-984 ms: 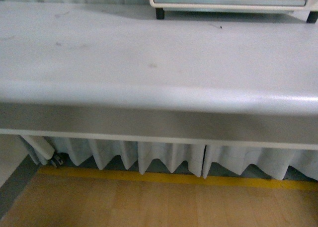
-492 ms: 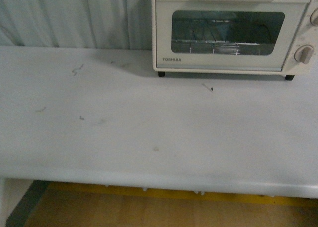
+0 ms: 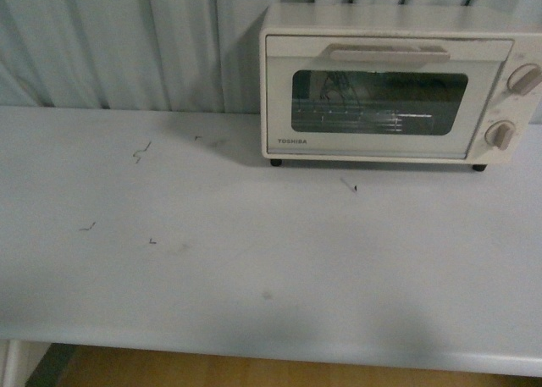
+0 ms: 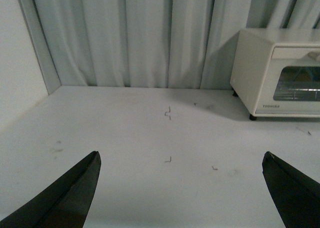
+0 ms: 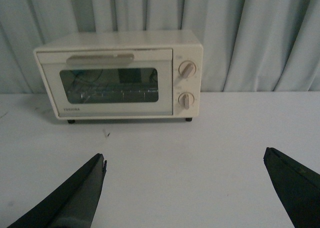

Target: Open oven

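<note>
The cream toaster oven (image 3: 381,107), right edge cropped, is sitting shut; my left gripper (image 4: 180,154) and right gripper (image 5: 185,154) are gaping.

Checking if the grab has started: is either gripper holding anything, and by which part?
Nothing is held. The left gripper and right gripper are both open and empty, clear of the oven, whose handle is untouched.

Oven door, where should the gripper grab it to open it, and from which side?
Grip the horizontal bar handle along the top edge of the shut door, coming straight from the front, one finger above the bar and one below. It stands proud of the door, and its high placement suggests a bottom hinge. The open right gripper faces it.
</note>
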{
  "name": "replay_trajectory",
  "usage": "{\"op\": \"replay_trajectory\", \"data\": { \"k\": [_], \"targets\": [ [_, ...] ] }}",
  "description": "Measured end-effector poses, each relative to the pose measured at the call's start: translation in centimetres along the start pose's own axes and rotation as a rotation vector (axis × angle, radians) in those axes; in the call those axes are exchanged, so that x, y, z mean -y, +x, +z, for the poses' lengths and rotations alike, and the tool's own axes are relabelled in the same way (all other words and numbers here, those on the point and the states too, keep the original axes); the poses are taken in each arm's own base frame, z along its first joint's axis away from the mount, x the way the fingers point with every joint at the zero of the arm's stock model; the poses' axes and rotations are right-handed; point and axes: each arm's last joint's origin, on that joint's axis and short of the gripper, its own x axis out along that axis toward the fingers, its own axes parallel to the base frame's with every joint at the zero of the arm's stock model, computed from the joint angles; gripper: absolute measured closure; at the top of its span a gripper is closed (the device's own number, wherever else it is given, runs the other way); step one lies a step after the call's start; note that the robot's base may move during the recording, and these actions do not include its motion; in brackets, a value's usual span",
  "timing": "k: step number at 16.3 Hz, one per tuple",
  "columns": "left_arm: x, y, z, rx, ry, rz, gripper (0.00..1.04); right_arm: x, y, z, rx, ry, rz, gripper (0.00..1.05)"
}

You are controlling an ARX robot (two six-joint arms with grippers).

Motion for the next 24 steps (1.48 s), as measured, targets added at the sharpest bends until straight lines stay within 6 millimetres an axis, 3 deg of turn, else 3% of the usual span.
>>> {"op": "replay_trajectory", "data": {
  "k": [24],
  "targets": [
    [0.00, 0.00, -0.01, 0.000, 0.000, 0.000, 0.07, 0.00, 0.00, -0.01, -0.001, -0.001, 0.000, 0.06]
  ]
}}
